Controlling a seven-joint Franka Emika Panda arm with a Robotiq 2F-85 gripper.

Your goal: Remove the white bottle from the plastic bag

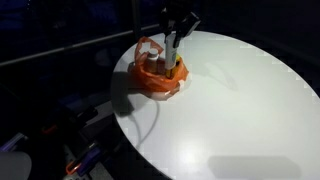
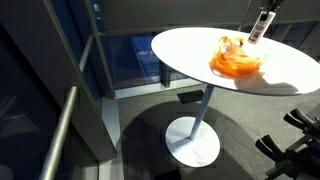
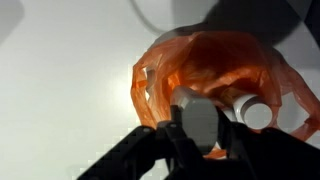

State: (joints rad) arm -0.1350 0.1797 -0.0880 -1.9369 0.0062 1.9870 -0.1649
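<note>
An orange plastic bag (image 1: 160, 78) lies crumpled and open on a round white table (image 1: 240, 110); it also shows in an exterior view (image 2: 238, 60) and the wrist view (image 3: 215, 55). My gripper (image 1: 176, 30) is shut on a white bottle (image 1: 173, 52) and holds it upright, its lower end at the bag's mouth. In an exterior view the bottle (image 2: 260, 28) hangs under the gripper (image 2: 266, 10), just above and behind the bag. In the wrist view the bottle (image 3: 200, 112) sits between the dark fingers (image 3: 200, 140). A second white cylinder (image 3: 258, 112) lies in the bag.
The table stands on a single white pedestal with a round foot (image 2: 193, 142). The bag is near the table's far edge. A glass railing (image 2: 120, 60) and dark equipment (image 2: 295, 140) stand on the floor around the table.
</note>
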